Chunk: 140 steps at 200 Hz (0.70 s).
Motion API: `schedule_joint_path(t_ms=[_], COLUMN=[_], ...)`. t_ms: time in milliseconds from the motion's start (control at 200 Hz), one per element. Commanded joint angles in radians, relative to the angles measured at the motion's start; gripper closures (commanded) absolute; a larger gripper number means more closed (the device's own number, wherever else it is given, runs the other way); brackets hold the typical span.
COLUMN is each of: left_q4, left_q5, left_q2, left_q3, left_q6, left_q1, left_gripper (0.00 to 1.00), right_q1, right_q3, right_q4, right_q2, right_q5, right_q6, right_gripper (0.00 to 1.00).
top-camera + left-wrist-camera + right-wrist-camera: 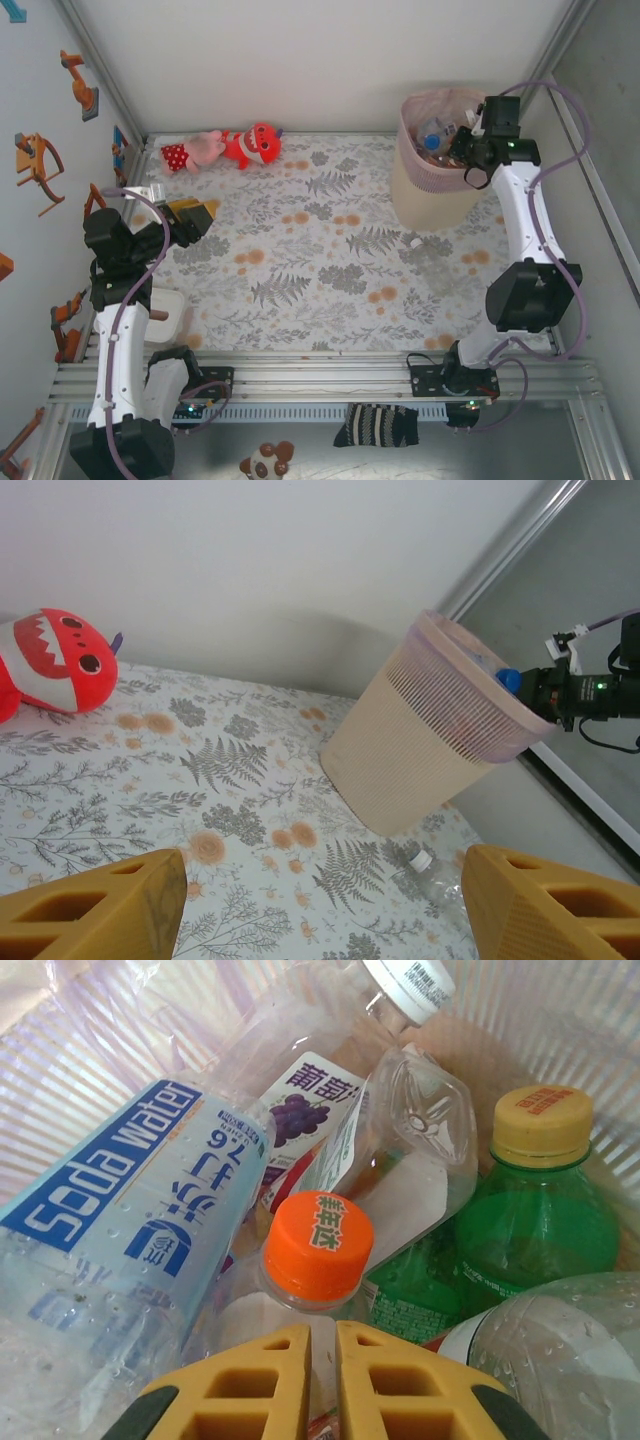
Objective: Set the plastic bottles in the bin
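One clear bottle (414, 241) is lying beside the bin (425, 200) in the top view, and the right gripper (462, 152) is reaching over its rim on a stretched-out arm, so lifting straight up is looking safest. In the left wrist view, the left gripper (322, 865) is hanging wide open, holding nothing. In the right wrist view, the right fingers (270, 1380) are pressing shut on nothing above the piled bottles (320, 1250)

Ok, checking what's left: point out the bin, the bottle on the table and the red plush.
bin (420, 745): left wrist view, side wall.
bottle on the table (422, 860): left wrist view, white cap.
red plush (58, 658): left wrist view, face.
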Motion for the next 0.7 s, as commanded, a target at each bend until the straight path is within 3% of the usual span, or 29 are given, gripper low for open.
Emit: schedule_joint_path(t_ms=[0,285,476,696], left_q4=[0.001,0.001,-0.003,-0.008], left_q5=[0.008,0.005,0.004,0.003], left_q2=[-0.007,-0.012,-0.011,-0.016], left_q3=[0.004,0.004,0.005,0.004], left_q6=[0.022,0.022,0.022,0.027], left_q1=[-0.006,-0.006,-0.006,-0.006], left_gripper=[0.28,0.27,0.27,0.27], right_q1=[0.013,0.108,0.183,0.19], right_q3=[0.059,0.15,0.259,0.297], right_q4=[-0.1,-0.144,-0.173,-0.19], right_q2=[-0.039,-0.092,-0.032,0.065], right_q5=[0.011,-0.024,-0.032,-0.008], right_q6=[-0.011,-0.031,-0.045,-0.065], right_gripper=[0.86,0.86,0.86,0.86])
